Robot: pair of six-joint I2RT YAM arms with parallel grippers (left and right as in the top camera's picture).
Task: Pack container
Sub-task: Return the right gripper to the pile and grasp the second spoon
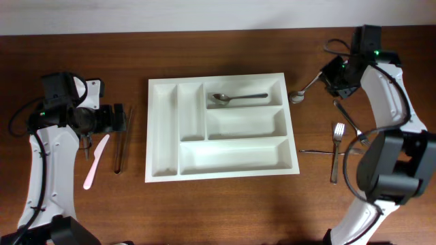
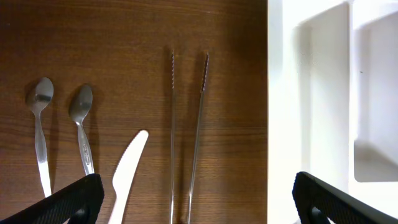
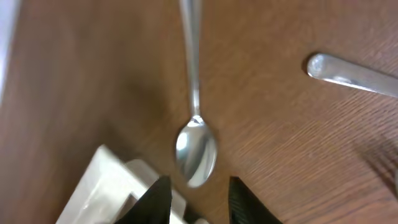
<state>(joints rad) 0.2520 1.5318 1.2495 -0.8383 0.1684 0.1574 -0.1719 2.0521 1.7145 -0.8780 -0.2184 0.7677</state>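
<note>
Right gripper: jaws a narrow way apart, the gap slightly wider than a spoon bowl, and closed on nothing. It hangs over the table just off the container's far right corner.
Left gripper: jaws spread wide, holding nothing, above the left part of the table and close to the container's left wall.
Container: white five-compartment tray, flat in the middle of the table, apart from every edge.
Stored spoon: lengthwise in the wide compartment nearest the table's far edge, bowl toward the narrow compartments.
Loose spoon: on the wood just beside the container's right wall, bowl nearest the tray, handle slanting toward the table's far right corner. In the right wrist view its bowl lies just past the fingertips.
Tongs: on the wood below the open left jaws, parallel to the container's left wall.
Plastic knife: pale, tilted, on the tongs' outer side.
Inner teaspoon: beside the knife, bowl toward the far edge.
Outer teaspoon: next to it, likewise turned.
Fork: near the table's right edge, tines toward the far edge.
</note>
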